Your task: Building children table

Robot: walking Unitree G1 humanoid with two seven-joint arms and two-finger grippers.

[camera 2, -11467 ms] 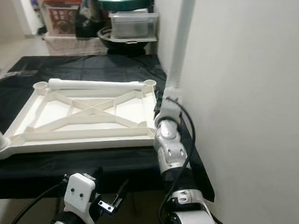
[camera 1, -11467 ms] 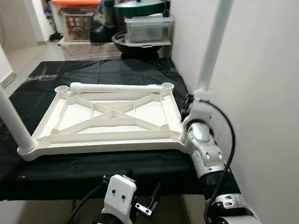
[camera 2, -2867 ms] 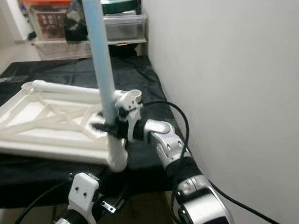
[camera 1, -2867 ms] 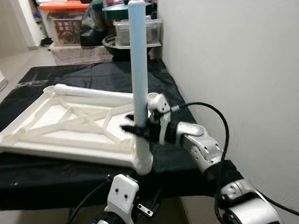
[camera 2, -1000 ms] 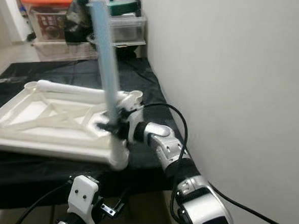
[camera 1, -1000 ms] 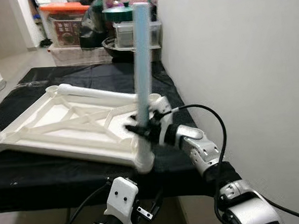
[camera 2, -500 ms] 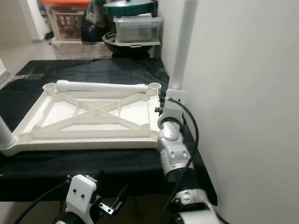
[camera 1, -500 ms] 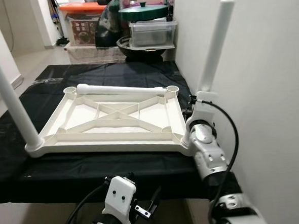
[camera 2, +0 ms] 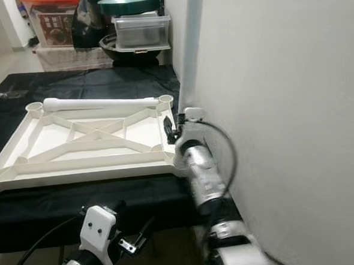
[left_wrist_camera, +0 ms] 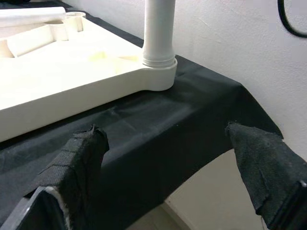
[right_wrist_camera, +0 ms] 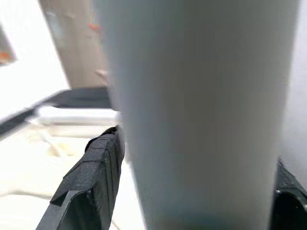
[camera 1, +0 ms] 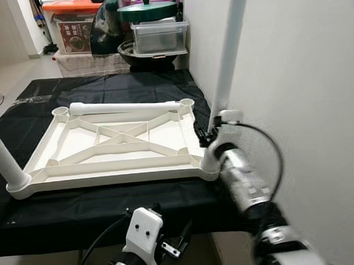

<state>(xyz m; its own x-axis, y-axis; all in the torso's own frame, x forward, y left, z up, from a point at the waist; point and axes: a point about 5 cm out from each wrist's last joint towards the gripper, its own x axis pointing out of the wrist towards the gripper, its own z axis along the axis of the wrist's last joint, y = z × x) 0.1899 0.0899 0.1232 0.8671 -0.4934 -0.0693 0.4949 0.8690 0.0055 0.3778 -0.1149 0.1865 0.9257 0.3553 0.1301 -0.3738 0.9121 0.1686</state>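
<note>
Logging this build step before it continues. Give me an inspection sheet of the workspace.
Surface: black cloth covers the table.
Job's things: white tabletop lies underside up; one white leg stands in its near right corner socket, another leg in the near left corner, a loose leg lies along the far edge.
Clutter: nothing seen on the cloth.
Grippers: right gripper open around the near right leg; left gripper open, low before the table edge.
Cables: black cable loops off the right arm.
Surroundings: white wall on the right; storage boxes and a green lid behind.
</note>
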